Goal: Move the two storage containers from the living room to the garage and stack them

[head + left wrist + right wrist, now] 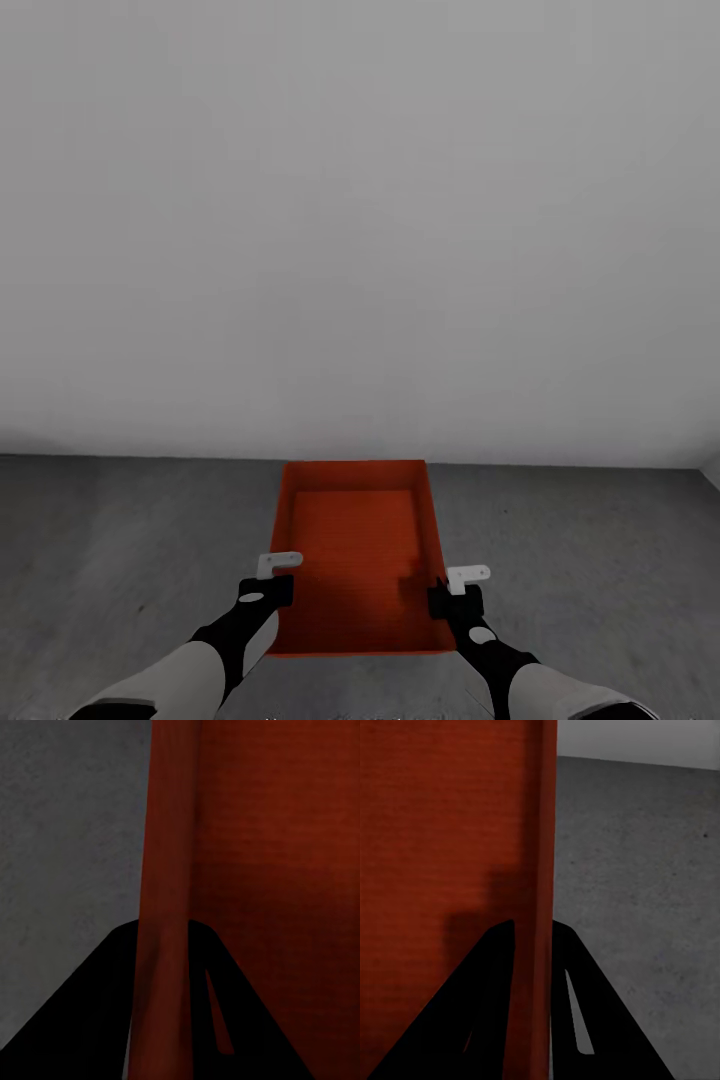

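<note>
— Where's the orange-red, thin-walled rectangular storage container [355,555]?

— At twelve o'clock above the grey concrete floor [120,540]. Left gripper [272,583] and right gripper [452,592] pinch opposite walls, presumably keeping it level.

One orange-red storage container [355,545] was seen, an open rectangular bin with four low walls, and no second container was stacked under or over it so far as could be told. Two robot arms were counted, each ending in one gripper: the left gripper [272,590] at one long wall and the right gripper [447,598] at the opposite wall. Each gripper was shown with two dark fingers [112,1012], four fingers in all. One grey floor [120,540] and one plain pale wall [360,220] were counted.
</note>
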Controlling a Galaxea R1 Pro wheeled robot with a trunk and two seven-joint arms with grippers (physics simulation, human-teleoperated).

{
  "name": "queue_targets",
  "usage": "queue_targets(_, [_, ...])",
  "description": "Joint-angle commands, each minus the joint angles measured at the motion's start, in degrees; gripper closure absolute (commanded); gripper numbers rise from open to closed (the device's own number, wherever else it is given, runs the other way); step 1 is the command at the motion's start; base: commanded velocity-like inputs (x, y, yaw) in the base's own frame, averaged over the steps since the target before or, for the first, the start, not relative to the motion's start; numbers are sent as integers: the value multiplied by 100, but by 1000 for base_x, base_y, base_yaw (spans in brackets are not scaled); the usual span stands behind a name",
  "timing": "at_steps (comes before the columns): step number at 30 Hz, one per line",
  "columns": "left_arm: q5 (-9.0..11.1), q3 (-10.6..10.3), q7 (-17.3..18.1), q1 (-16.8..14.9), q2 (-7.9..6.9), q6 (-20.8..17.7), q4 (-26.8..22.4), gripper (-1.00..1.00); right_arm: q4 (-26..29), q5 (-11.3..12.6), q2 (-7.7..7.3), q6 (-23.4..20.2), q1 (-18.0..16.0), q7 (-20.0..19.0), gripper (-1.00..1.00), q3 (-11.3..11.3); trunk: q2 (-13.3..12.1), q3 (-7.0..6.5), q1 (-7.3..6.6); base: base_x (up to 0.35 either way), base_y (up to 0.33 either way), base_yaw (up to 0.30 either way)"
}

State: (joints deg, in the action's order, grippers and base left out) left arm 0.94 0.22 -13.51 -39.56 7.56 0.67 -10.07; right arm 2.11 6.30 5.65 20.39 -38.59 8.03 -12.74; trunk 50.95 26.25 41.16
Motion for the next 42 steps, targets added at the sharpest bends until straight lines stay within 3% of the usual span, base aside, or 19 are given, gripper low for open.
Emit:
queue_targets(1, [231,347,-55,-8,-281,3,-162,100,-7,117,-11,34,1,20,100,87,5,15,0,0,0,0])
queue_targets(42, [231,347,-55,-8,-281,3,-162,100,-7,117,-11,35,1,22,100,87,5,386,0,0,0,0])
